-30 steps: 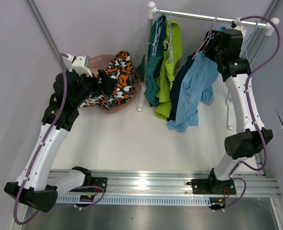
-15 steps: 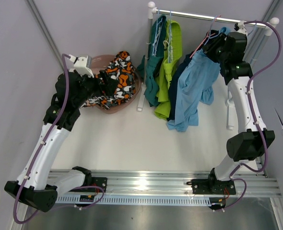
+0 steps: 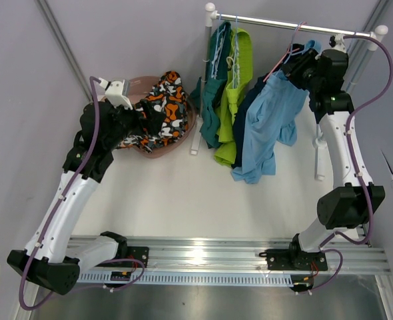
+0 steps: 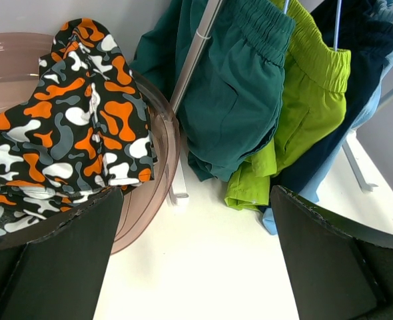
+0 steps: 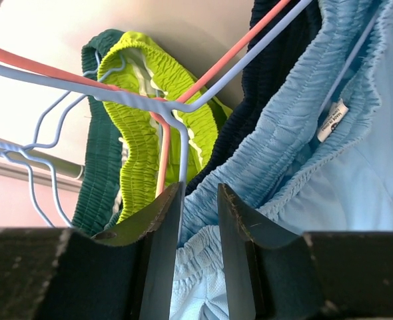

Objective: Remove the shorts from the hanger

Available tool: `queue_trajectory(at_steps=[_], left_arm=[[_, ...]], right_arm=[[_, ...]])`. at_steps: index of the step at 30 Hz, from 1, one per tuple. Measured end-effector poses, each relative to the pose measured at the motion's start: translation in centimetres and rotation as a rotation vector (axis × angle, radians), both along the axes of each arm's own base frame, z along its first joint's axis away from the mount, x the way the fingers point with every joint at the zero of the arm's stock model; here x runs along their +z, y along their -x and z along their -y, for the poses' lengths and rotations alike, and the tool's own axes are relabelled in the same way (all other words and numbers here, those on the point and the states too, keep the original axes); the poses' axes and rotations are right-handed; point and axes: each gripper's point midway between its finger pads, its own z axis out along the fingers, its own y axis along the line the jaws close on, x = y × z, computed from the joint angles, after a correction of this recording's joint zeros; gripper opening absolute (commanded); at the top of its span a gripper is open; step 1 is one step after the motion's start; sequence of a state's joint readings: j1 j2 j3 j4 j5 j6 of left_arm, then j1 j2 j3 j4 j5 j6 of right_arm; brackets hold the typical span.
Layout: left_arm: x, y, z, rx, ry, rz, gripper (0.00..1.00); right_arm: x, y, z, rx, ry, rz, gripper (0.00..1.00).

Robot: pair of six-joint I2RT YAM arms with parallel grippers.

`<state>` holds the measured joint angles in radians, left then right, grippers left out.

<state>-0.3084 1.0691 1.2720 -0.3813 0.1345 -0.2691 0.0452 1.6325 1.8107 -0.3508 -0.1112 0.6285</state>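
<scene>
Though unreadable, white tag (image 5: 331,121) inside blue shorts (image 5: 363,193).

White tag (image 5: 331,121) in light blue shorts (image 5: 356,173); print unreadable

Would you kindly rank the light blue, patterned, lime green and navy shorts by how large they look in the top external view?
1. light blue shorts
2. patterned shorts and lime green shorts: about alike, so not ranked against each other
3. navy shorts: only a strip shows behind the light blue pair
</scene>
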Motion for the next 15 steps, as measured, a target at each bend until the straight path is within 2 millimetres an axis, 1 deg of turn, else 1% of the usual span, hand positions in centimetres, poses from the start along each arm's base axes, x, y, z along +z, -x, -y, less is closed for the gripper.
queue_trajectory(at_steps=[8, 12, 15], left_arm=[[0.0, -0.1, 0.0, 0.000, 0.000, 0.000, 0.99], [0.0, -0.1, 0.1, -0.001, 0.000, 0.001, 0.99], [-0.1, -0.1, 0.1, -0.001, 0.000, 0.000, 0.99]], right_arm=[[0.4, -0.2, -1.1, 0.059, -0.061, 0.035, 0.36], [-0.5, -0.4, -1.3, 0.078, -0.098, 0.024, 0.35], [-0.6, -0.4, -1.2, 0.081, -0.115, 0.024, 0.22]])
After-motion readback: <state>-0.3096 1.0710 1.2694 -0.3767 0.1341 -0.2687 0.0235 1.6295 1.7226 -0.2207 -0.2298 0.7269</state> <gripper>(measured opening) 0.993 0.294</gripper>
